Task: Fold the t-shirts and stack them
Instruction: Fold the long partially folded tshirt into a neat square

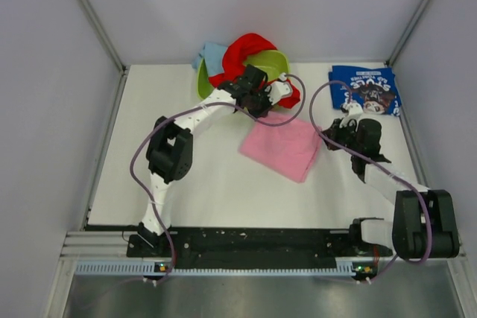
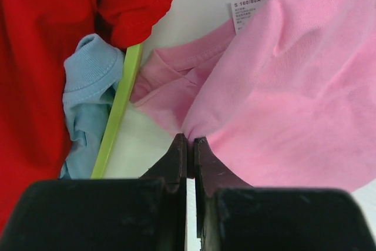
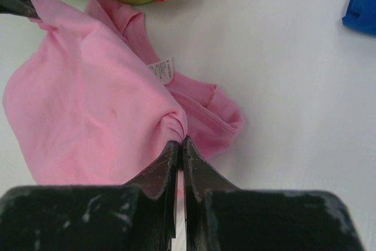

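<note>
The pink shirt (image 1: pixel 282 147) lies mid-table, folded into a flat rectangle, between the two arms, and each has a pinch of it. The left claw (image 1: pixel 261 112) is closed tight on the shirt's far-left corner, just beside the tub (image 1: pixel 277 61). Its wrist view shows the tips pressed together on a gather of pink cloth, with the collar and size label just beyond. The right claw (image 1: pixel 326 134) is likewise clamped on a puckered fold at the shirt's right corner (the collar sits just past its tips too, off to the right).

The coming move turns, as I judge it, on the line between those two pinches. It runs from far-left, by the tub, across to the right, and the rest of the cloth spreads from it toward the near edge of the table (image 1: pixel 186 184). Neither arm is nearer. They share that edge, so they only have to lay the folded shirt down together and let go.

The navy shirt (image 1: pixel 365 88) lies folded at the far right, apart from the pink one and closest to the right arm — the likely base of the stack. The red shirt (image 1: pixel 250 50) and light blue shirt (image 1: pixel 211 54) drape over the tub, not yet folded.
</note>
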Controlling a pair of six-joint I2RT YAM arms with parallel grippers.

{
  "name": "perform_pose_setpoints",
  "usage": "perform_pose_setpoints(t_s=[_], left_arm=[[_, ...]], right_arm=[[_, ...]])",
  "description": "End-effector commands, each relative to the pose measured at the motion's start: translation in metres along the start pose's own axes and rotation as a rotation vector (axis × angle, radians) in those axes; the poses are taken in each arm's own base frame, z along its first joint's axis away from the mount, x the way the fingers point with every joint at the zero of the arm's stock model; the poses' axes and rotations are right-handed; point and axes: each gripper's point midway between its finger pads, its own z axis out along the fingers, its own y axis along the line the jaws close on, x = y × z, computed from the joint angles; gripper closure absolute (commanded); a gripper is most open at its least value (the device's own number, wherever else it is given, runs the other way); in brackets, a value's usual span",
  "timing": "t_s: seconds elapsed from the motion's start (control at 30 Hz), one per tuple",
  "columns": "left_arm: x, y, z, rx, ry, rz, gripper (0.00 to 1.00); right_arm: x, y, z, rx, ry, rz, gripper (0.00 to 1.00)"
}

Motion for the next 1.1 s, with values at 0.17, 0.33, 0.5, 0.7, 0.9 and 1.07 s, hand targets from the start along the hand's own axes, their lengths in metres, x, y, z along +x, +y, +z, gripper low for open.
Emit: perform_pose_setpoints(t_s=[0.17,0.33,0.5,0.7,0.9,1.07], left_arm=[[-0.019,0.044,0.009,-0.177,-0.018,0.001,0.96],[-0.015,0.057,0.013,-0.245,-0.003,-0.002,0.72],[-0.025,0.068,-0.002,-0.310,-0.012,0.009,0.51],[-0.043,0.027,-0.047,-0.175,-0.083,0.039,0.49],[-0.008,-0.056,-0.051,0.077,-0.068,0.111,0.55],[0.018,-0.073,-0.019,0.130,0.022,0.141,0.60]], right_arm=[[-0.037,-0.025,0.023,0.097,-0.010,0.037,1.00],[-0.029,-0.048,0.033,0.208,0.076,0.112,0.86],[-0.044,-0.058,0.048,0.245,0.099,0.153,0.68],[-0.064,-0.057,0.028,0.279,0.160,0.238,0.55],[-0.019,0.011,0.010,0.165,0.255,0.341,0.55],[-0.007,0.069,0.010,-0.066,0.189,0.432,0.68]])
